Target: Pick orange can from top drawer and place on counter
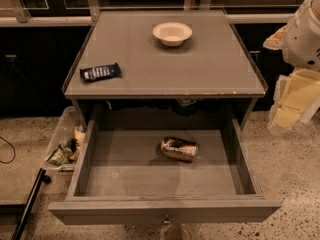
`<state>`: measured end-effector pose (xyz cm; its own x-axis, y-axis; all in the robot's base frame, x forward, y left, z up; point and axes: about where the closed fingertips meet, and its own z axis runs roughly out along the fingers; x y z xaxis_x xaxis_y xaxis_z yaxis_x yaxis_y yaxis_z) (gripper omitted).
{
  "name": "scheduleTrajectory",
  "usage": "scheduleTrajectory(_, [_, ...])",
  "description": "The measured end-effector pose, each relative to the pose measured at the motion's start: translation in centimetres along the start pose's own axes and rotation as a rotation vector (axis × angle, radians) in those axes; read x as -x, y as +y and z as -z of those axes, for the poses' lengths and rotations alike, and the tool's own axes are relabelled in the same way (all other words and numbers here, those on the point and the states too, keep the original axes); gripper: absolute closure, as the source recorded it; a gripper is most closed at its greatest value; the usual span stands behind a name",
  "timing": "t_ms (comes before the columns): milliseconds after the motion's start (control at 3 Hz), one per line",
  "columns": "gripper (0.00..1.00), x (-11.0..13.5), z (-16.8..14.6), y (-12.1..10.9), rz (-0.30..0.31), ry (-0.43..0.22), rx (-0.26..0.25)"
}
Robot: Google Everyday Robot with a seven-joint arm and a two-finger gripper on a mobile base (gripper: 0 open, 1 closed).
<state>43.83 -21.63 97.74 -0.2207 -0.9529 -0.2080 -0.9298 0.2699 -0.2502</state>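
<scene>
The orange can [179,149] lies on its side on the flat bottom of the open top drawer [125,176], right of the middle and towards the back. The drawer is pulled fully out, its front panel and small knob [165,217] nearest the camera. The counter [200,69] is the grey top above it. My gripper [292,101] hangs at the right edge of the view, beside the cabinet's right side, level with the counter's front edge. It is well clear of the can and holds nothing that shows.
A white bowl [172,33] stands at the back middle of the counter. A dark blue snack-bar wrapper [100,72] lies at its front left. A clear bin of rubbish [65,146] sits on the floor left of the drawer, with a black pole [29,204] nearby.
</scene>
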Motion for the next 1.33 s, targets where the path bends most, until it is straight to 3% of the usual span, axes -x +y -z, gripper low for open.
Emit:
scheduleTrajectory(667, [0.00, -0.2, -2.4, 0.5, 0.030, -0.018, -0.014])
scheduleTrajectory(1000, [0.00, -1.2, -5.5, 1.0, 0.031, 0.044, 0.043])
scheduleTrajectory(1333, [0.00, -1.3, -5.5, 1.0, 0.031, 0.046, 0.043])
